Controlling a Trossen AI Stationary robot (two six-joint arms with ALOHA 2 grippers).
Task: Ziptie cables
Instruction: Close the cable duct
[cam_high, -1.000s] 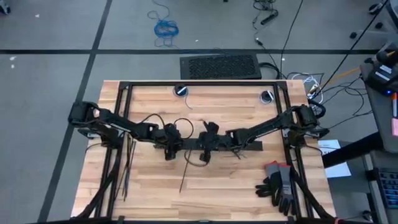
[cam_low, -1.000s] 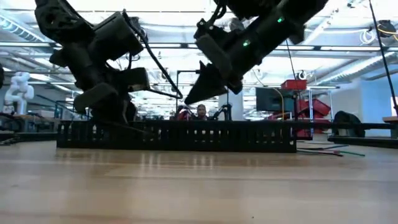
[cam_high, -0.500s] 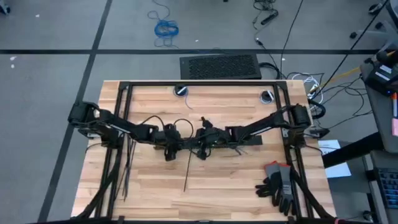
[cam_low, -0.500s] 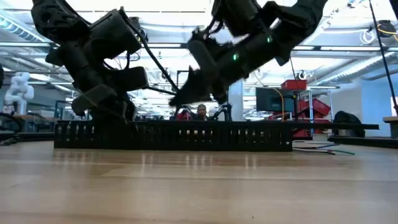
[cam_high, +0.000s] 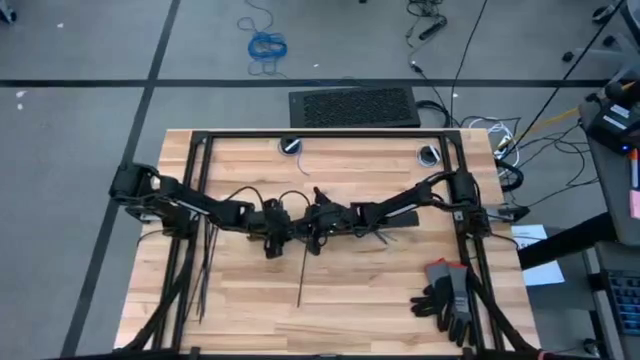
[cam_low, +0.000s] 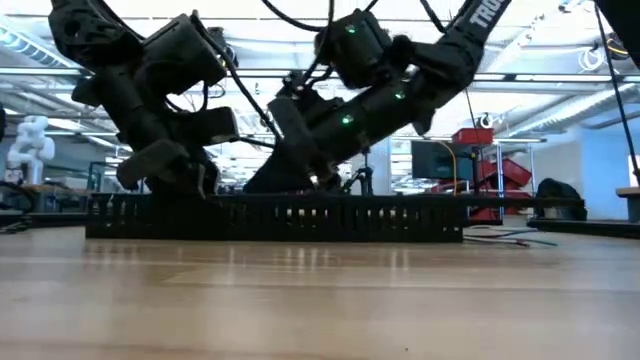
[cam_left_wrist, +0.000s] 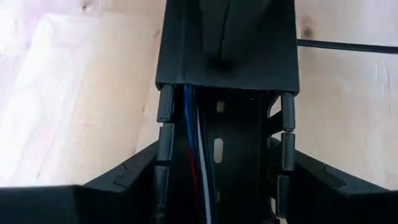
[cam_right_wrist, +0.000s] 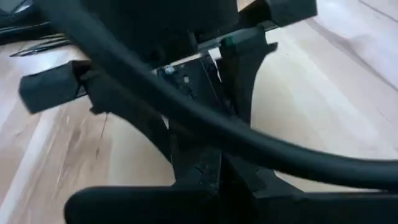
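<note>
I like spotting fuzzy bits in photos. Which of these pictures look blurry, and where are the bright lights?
Right wrist view: fuzziest, a thick black cable smears right across it. Left wrist view: the coloured wires in the black channel are fairly sharp, the wood pale and washed out. Low view: bright ceiling lights behind leave both arms dark shapes, and the near table is soft. High view: evenly lit, no glare.

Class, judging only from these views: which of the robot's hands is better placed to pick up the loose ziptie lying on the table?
Probably the right hand: it sits almost directly over the ziptie's upper end. The left hand straddles the slotted black bar holding the cables.
</note>
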